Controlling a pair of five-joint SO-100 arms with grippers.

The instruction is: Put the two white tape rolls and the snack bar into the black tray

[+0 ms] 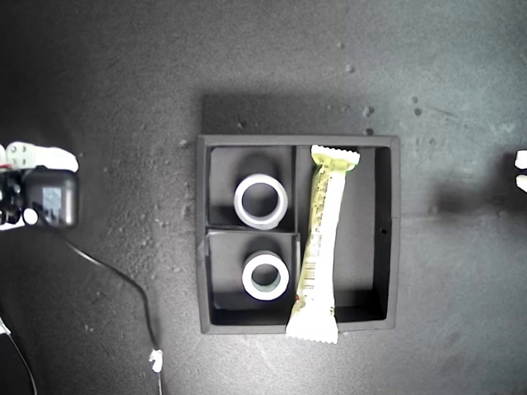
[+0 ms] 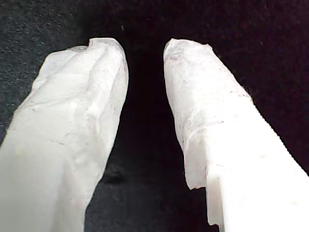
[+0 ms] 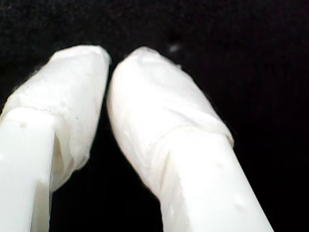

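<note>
Bar's lower crimped end rides over the black tray wall, so I'd nudge the snack bar fully into the long compartment before calling it done. Plain tape roll and green-cored tape roll each sit in a small compartment. My first claw is released and empty; my second claw is nearly clenched on nothing.

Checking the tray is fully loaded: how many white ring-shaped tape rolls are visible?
2. One plain white tape roll sits in one small compartment of the square black tray; the greenish-cored roll in the other. None elsewhere.
</note>
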